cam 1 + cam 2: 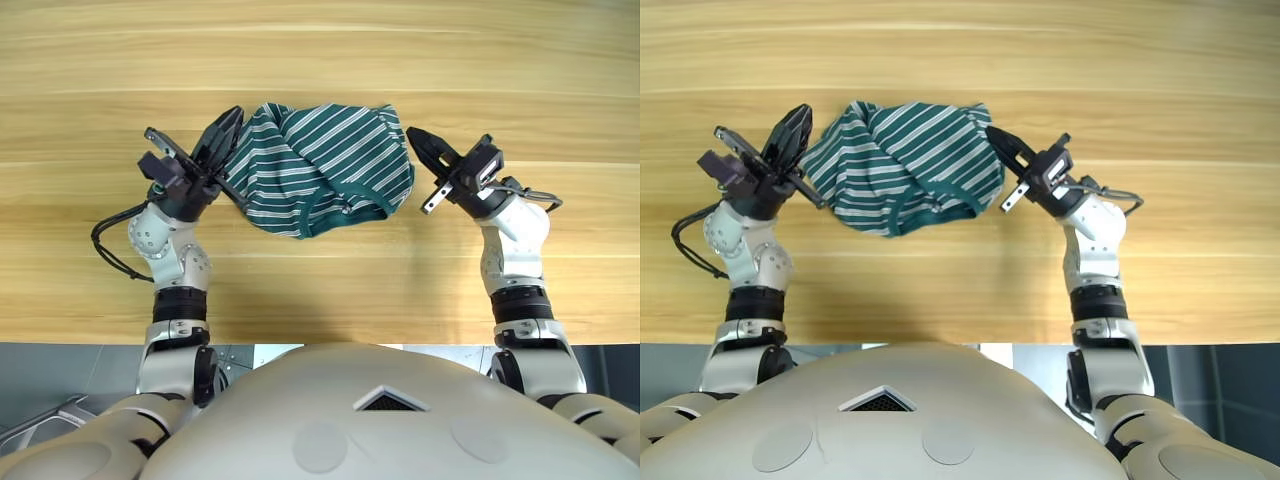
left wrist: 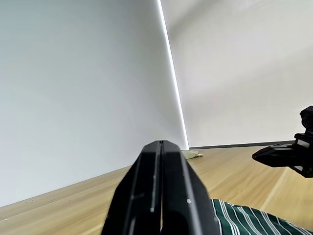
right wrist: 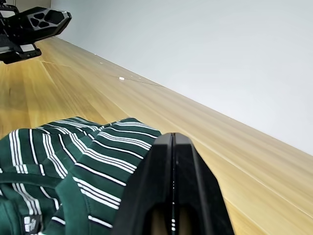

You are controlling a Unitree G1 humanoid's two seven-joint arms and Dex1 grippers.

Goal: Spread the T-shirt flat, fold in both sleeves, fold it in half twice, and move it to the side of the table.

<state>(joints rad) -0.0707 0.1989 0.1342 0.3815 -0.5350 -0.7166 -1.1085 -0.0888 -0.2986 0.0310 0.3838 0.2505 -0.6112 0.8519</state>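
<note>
- So, biggest first: we see a light wooden table running across the whole head view.
- Next, the T-shirt, dark green with thin white stripes, lies on the table in a crumpled heap. It is not spread out. It sits roughly centred in front of the robot, between the two arms, and a plain green hem band curls along its near edge.
- We mark the left gripper right at the heap's left edge. Its dark fingers are pressed together, with only a thin seam between them in the left wrist view. We see no cloth caught in that seam, and the striped fabric sits just beside the tips.
- We mark the right gripper at the heap's right edge, tips pointing in toward the cloth. Its fingers are likewise pressed together with nothing pinched, and the right wrist view has the striped folds close beside them.
- We cannot tell whether either set of tips actually touches the fabric.
- Smallest: a pale scrap lies at the table's far edge, well apart from the shirt.
</note>
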